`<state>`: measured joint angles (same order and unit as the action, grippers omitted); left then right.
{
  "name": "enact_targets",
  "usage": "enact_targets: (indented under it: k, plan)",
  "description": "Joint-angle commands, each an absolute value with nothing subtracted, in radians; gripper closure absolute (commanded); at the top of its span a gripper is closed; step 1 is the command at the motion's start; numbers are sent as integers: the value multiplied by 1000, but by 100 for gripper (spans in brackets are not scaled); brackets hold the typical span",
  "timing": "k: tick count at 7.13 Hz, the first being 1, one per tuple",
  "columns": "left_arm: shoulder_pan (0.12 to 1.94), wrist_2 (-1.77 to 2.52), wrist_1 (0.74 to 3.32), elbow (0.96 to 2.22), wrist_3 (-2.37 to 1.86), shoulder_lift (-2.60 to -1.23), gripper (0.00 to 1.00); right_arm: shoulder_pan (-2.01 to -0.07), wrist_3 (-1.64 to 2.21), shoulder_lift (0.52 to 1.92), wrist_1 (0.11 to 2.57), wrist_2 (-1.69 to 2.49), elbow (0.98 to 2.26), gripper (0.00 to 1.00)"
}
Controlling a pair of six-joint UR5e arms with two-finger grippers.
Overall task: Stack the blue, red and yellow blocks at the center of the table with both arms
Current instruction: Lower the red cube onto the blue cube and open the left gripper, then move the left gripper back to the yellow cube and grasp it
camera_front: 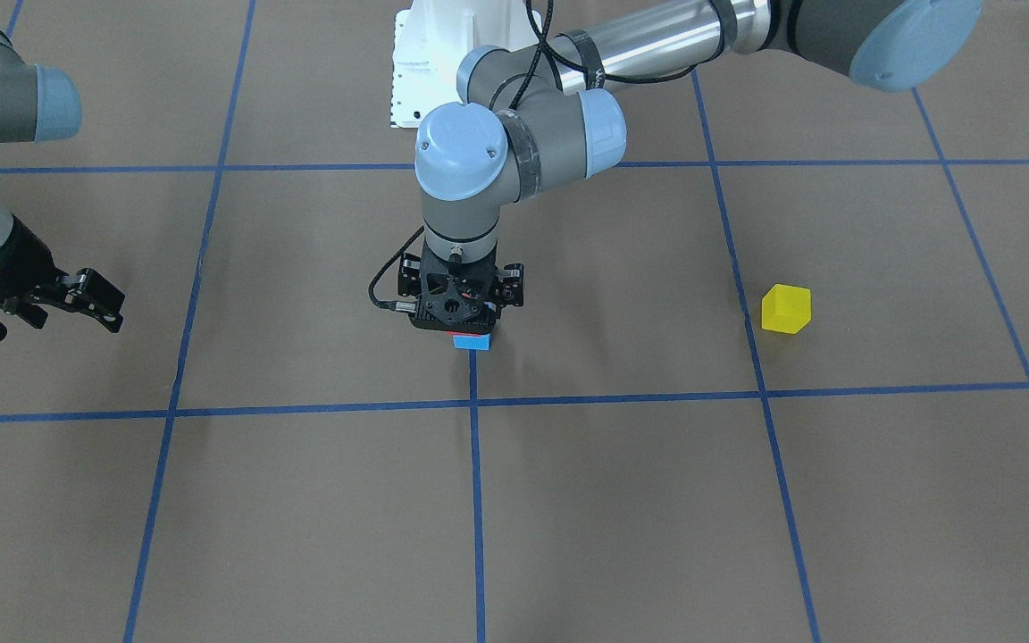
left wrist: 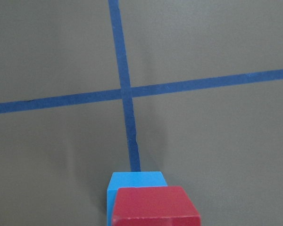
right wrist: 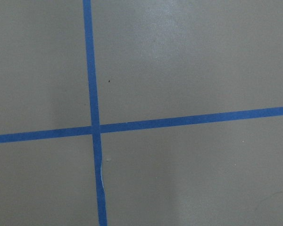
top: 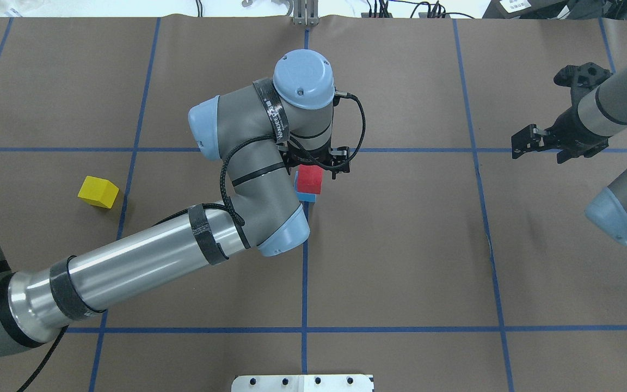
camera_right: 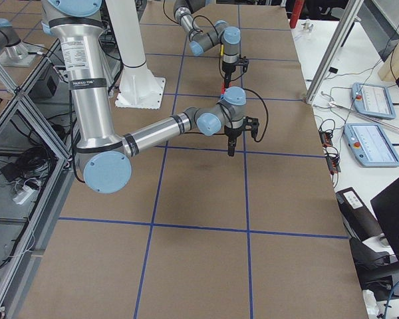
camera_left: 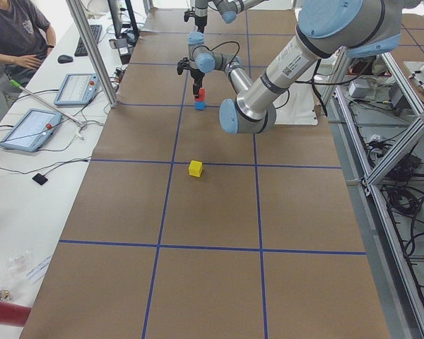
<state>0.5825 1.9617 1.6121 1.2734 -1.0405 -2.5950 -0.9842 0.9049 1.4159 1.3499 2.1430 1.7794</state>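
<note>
Red block [top: 310, 178] on blue block [top: 306, 197], mid-table

We log the left gripper [camera_front: 468, 323] pointing straight down, forearm reaching to centre, open over the red block. Yellow block [top: 98, 191] lies well apart. Right gripper [top: 538, 113] hangs off to the side, fingers spread wide.

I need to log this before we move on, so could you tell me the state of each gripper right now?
Left gripper: over the red block, jaws open; empty.
Right gripper: open, empty.
</note>
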Motion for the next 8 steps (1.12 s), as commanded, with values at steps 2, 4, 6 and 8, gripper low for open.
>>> enact_targets:
  k: [2, 4, 6, 8]
  plan:
    - [624, 1973, 1475, 1522, -967, -2467, 1, -985, 905, 1417, 1350, 2143, 1778, 0]
    - [649, 1971, 1474, 1786, -911, -2204, 1, -985, 907, 1416, 1350, 2141, 1779, 0]
    - [722, 1974, 1500, 1941, -690, -1953, 1, -983, 908, 1416, 1350, 2141, 1779, 0]
    - [788, 1976, 1764, 1930, -577, -1707, 1, -985, 908, 1414, 1350, 2141, 1779, 0]
